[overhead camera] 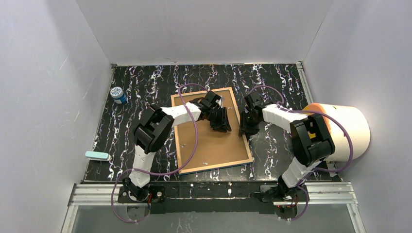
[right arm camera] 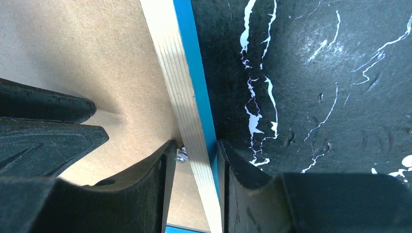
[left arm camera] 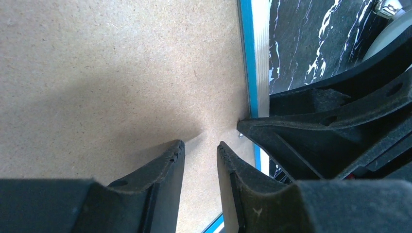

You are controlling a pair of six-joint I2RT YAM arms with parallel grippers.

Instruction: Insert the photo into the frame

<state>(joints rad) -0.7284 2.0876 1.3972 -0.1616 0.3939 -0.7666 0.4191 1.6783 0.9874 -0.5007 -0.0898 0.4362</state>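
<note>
Nothing legible from where I stand: the patterned white lid of the small round blue jar (overhead camera: 117, 93) and a tiny dark mark (overhead camera: 204, 163) on the flat brown fibreboard backing (overhead camera: 214, 145) are too small to read.

Your table (overhead camera: 145, 82): black top with white marble-like veining, walled in by pale panels on three sides.

Centre: the frame (overhead camera: 218, 165) lies flat and face down, turned a little off square to the table edges. You see its light wood back edge up, a blue rim along the outer side, and the brown backing board (overhead camera: 218, 145) filling it.

Far left: small round jar (overhead camera: 118, 94), blue-sided, pale lid, standing well apart from the frame.

Near left edge: pale mint block (overhead camera: 97, 156), lying flat.

Right edge: large white cylinder (overhead camera: 347, 131) on its side, orange at one end. Cannot tell how much of it rests on the top.
</note>
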